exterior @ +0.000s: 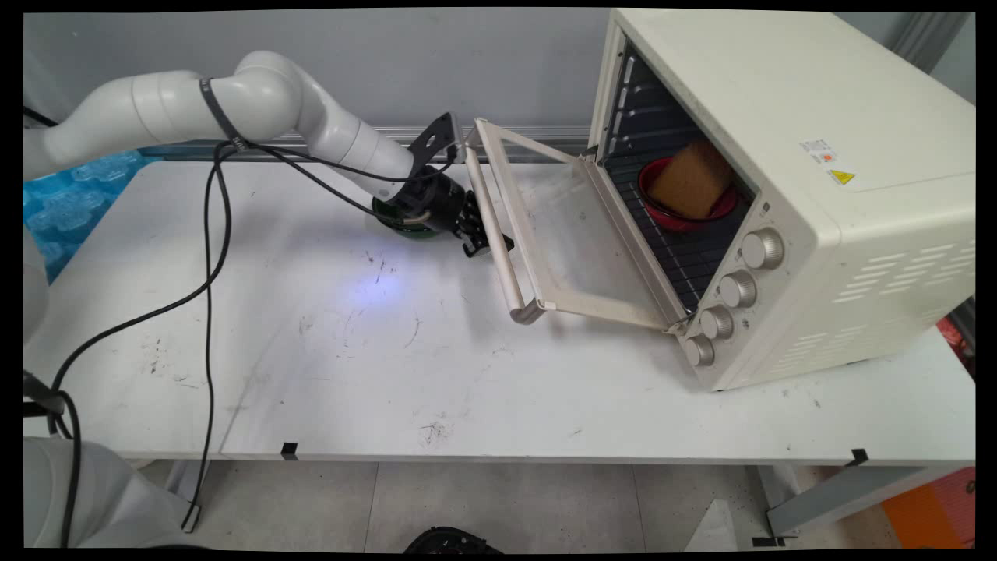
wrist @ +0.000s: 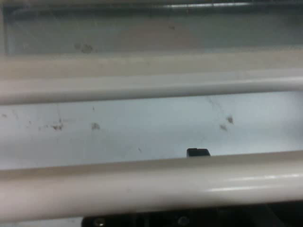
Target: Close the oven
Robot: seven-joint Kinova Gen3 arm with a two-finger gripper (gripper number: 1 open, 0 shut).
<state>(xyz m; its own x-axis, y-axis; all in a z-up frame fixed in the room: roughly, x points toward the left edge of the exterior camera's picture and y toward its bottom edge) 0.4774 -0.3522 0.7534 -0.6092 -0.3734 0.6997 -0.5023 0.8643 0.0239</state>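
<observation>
The gripper [exterior: 484, 234] sits at the oven door's handle bar [exterior: 498, 234], a stiff, smooth, hinged thing; its grip I cannot tell.

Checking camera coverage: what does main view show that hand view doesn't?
Main only: the whole toaster oven, a red bowl with a brown sponge-like block on its rack, the knobs, the arm's cables, the gripper at the door handle. Hand only: a close look along the handle bar and scuffs on the table past it. Both: the open door's handle and the white table.
</observation>
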